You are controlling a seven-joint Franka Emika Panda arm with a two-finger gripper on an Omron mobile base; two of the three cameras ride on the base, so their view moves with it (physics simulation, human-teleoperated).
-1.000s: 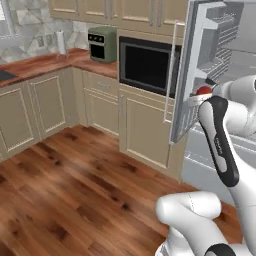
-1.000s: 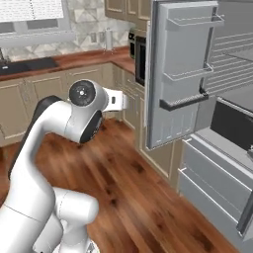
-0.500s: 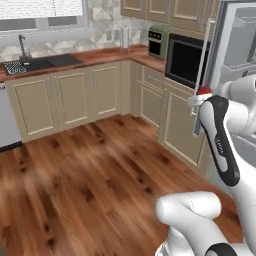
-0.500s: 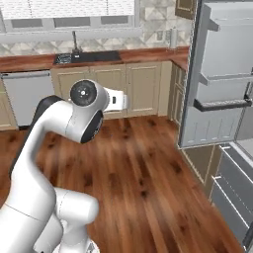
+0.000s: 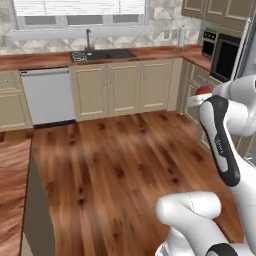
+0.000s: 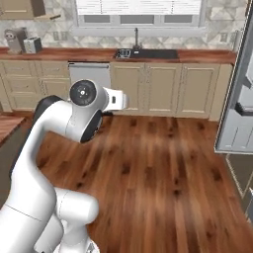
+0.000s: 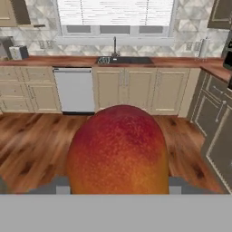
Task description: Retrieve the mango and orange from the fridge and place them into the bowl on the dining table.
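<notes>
We see the mango (image 7: pixel 118 149) held in the end effector (image 7: pixel 117 183), whose jaws stand partly apart, closed on the fruit's two sides. In the hand view the red-and-orange fruit sits at the centre and runs down to 6 o'clock, with the grey finger tips (image 7: pixel 62 185) showing at its lower flanks, at about 8 and 4 o'clock. In the left base view the mango (image 5: pixel 203 91) is a small red patch at about 2 o'clock, tucked just behind the white arm (image 5: pixel 220 140), well above the wooden floor (image 5: pixel 120 165).

Beyond the fruit, at 12 o'clock in the hand view, we see the sink (image 7: pixel 118 59) set in a wood worktop under a window (image 7: pixel 115 12), with beige cabinets (image 7: pixel 136 89) below and a white dishwasher (image 7: pixel 74 89) at about 10 o'clock. In the right base view the fridge (image 6: pixel 239 99) shows at 3 o'clock as a pale grey open door edge, well apart from the arm (image 6: pixel 74 118). At 9 o'clock in the left base view a corner of a reddish-brown tabletop (image 5: pixel 12 190) enters the picture.
</notes>
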